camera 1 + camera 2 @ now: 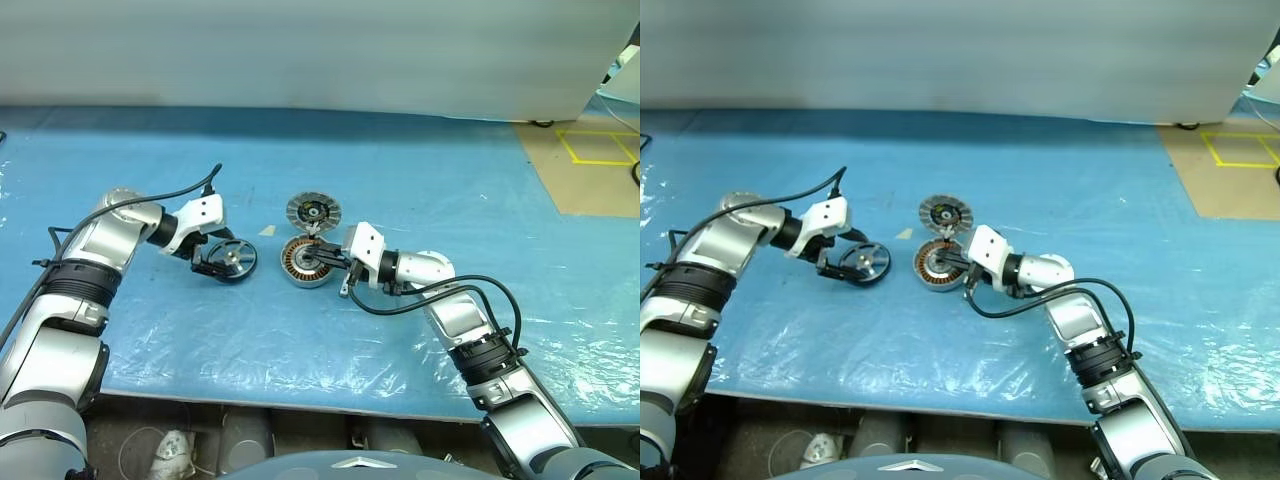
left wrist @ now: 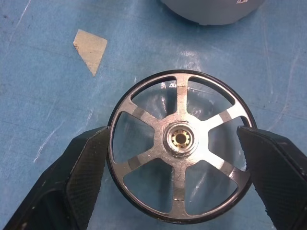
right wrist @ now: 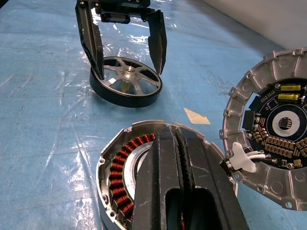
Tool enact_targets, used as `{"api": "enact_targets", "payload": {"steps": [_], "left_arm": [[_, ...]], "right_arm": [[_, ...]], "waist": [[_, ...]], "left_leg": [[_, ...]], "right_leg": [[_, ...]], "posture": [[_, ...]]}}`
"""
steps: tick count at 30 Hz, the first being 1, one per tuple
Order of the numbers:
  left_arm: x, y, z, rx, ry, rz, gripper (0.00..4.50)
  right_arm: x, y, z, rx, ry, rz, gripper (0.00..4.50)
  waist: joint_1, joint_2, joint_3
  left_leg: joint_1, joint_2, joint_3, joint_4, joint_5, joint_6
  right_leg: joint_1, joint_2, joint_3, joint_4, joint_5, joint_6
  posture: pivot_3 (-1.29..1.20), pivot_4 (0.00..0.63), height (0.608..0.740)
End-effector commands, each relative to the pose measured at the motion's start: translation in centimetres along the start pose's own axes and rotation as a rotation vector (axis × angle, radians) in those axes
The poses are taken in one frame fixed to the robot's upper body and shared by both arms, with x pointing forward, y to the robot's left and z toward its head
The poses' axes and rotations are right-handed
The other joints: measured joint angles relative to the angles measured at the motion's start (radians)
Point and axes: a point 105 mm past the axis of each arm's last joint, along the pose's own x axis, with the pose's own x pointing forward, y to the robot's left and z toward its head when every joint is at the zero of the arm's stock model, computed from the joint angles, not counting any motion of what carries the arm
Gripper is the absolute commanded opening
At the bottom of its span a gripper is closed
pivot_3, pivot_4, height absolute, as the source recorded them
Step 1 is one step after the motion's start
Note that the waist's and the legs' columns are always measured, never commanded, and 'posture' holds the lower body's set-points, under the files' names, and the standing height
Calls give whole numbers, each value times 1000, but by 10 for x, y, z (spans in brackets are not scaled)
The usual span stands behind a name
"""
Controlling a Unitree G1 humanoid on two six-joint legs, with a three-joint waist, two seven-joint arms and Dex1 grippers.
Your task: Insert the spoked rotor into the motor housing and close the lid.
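While the left gripper (image 1: 222, 262) hangs over the left part of the bench (image 1: 400, 180), its two black fingers (image 2: 81, 167) stand wide apart on either side of the spoked rotor (image 1: 234, 259), one at each side of the thin dark rim; in the left wrist view both fingers sit right at the rim, but whether either truly touches, and so whether the rotor is held between them, cannot be told. That rotor is tilted over the blue plastic sheet (image 1: 300, 330) that covers the bench, silver spokes and small central hub facing up. Just past it on the sheet lies a small pale scrap of tape (image 1: 267, 230). To the right of the rotor, near the middle of the sheet, sits the motor housing (image 1: 303, 262), its ring of copper-brown windings showing around a silver hub. Just behind it, touching or nearly touching its far edge, lies the lid (image 1: 313, 211), a silver-grey disc with a ribbed, segmented edge, its inner face turned up; a small white plug with wires (image 3: 242, 160) sits between the two in the right wrist view. From the right, the right gripper (image 1: 322, 262) reaches over the housing with its fingers pressed together, their tips over the windings and hub, and nothing between them.
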Motion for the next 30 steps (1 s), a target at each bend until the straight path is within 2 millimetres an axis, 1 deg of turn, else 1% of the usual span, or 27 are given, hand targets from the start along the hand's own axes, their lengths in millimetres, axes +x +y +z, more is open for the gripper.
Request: {"api": "enact_targets", "payload": {"steps": [1, 4, 8, 11, 13, 16, 17, 21, 26, 30], "left_arm": [[-4, -2, -1, 4, 14, -3, 4465], [-3, -1, 0, 27, 10, 4, 4465], [-3, 8, 3, 59, 6, 62, 4465], [-3, 5, 6, 35, -15, 37, 4465], [-3, 5, 5, 29, -15, 38, 4100], [-1, 2, 4, 16, -17, 26, 3264], [0, 0, 4, 11, -20, 21, 3127], [0, -2, 5, 7, -22, 17, 3127], [-2, 6, 6, 30, -21, 71, 3127], [-2, 11, 7, 11, -35, 104, 3127]], "right_arm": [[1, 0, 9, -25, -27, -4, 0], [1, -1, 8, -25, -25, -4, 0], [1, -1, 7, -27, -19, -4, 0], [1, -1, 6, -28, -15, -3, 0], [1, 0, 6, -29, -12, -1, 0], [1, 0, 5, -27, -9, 1, 0], [1, 0, 5, -27, -8, 2, 0], [1, 2, 3, -27, -2, 6, 0], [1, 2, 2, -27, 5, 7, 0], [1, 2, 1, -25, 8, 7, 0]], "waist": [[0, 0, 0], [0, 0, 0], [0, 0, 0], [0, 0, 0], [0, 0, 0], [0, 0, 0], [1, 0, 0], [1, 0, 0], [1, 0, 0], [1, 0, 0]], "left_leg": [[0, 0, 0, 0, 0, 0], [0, 0, 0, 0, 0, 0], [0, 0, 0, 0, 0, 0], [0, 0, 0, 1, 0, 0], [0, 0, 0, 1, 0, 0], [0, 0, 0, 1, 0, 0], [0, 0, 0, 1, 0, 0], [0, 0, 0, 1, 0, 0], [0, 0, 0, 1, 0, 0], [0, 0, 0, 2, 0, 0]], "right_leg": [[0, 0, 0, 0, 0, 0], [0, 0, 0, 0, 0, 0], [0, 0, 0, 0, 0, 0], [0, 0, 0, 1, 0, 0], [0, 0, 0, 1, 0, 0], [0, 0, 0, 1, 0, 0], [0, 0, 0, 1, 0, 0], [0, 0, 0, 1, 0, 0], [0, 0, 0, 2, 0, 0], [0, 0, 0, 2, 0, 0]], "posture": [[0, 150, 740], [0, 150, 740], [0, 150, 740], [0, 150, 740], [0, 150, 740], [0, 150, 740], [0, 150, 740], [0, 150, 740], [0, 150, 740], [0, 150, 740]]}}
